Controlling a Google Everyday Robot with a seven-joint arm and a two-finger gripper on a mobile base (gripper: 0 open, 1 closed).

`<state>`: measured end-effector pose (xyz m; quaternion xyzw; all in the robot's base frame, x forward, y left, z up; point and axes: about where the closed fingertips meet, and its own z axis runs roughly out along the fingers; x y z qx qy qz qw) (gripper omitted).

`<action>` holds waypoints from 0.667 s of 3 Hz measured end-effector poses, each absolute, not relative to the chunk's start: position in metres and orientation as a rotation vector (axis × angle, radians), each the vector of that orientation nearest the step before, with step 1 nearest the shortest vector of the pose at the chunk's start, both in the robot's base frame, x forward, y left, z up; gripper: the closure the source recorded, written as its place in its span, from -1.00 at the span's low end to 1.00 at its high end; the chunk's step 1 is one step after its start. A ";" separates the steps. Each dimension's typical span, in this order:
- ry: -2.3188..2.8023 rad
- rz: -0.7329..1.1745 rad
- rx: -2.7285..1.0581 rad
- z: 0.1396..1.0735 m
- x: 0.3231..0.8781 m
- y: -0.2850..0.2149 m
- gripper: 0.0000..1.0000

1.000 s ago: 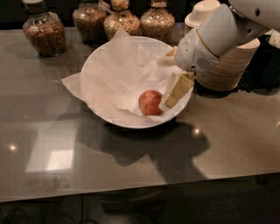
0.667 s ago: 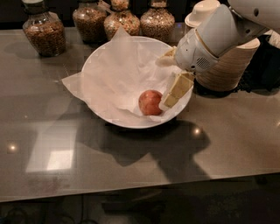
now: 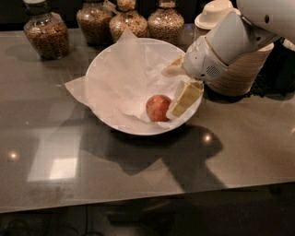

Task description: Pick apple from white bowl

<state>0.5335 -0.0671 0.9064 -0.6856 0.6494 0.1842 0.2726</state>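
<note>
The white bowl (image 3: 115,62), lined with crumpled white paper, stands on the grey table. The red-orange apple (image 3: 158,107) lies in the bowl's near right part. My gripper (image 3: 178,85) reaches into the bowl from the right, over the rim. Its fingers are spread. The near finger (image 3: 185,98) stands right next to the apple, on the apple's right side. The far finger (image 3: 173,70) is above the paper, farther back. The apple is not between the fingers.
Several glass jars of grains (image 3: 46,32) stand along the back edge. A stack of beige paper bowls (image 3: 242,71) sits right of the white bowl, partly behind my arm. A white dish (image 3: 213,13) is behind it. The table's front edge (image 3: 147,203) runs near the bottom.
</note>
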 end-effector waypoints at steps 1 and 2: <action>1.746 0.508 -1.850 0.903 0.532 -0.067 -0.52; 1.741 0.520 -1.857 0.899 0.533 -0.065 -0.42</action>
